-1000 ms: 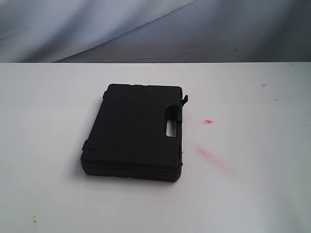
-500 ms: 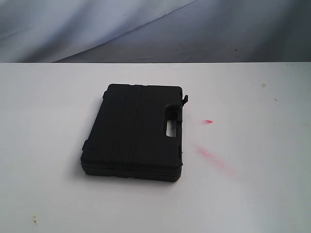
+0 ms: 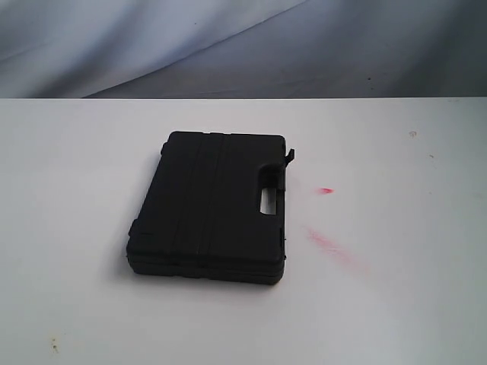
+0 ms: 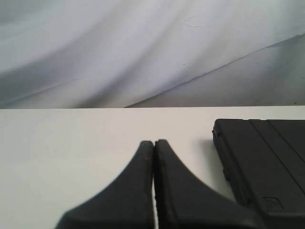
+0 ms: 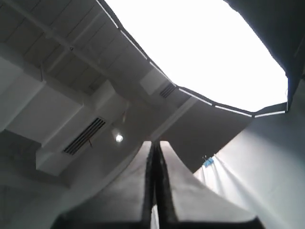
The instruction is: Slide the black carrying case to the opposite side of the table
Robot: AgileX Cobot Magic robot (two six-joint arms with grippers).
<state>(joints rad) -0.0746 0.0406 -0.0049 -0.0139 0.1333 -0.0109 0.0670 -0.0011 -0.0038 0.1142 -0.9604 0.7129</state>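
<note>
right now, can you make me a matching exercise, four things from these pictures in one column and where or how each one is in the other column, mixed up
Things:
1. case
2. left gripper
3. right gripper
4. pink smear

Places or states:
A. shut, pointing up at the ceiling
B. on the white table, right of the case in the exterior view
C. lying flat on the table, closed
D. shut, aimed across the table with the case off to one side

Pairs: 1-C, 2-D, 3-A, 4-B
</note>
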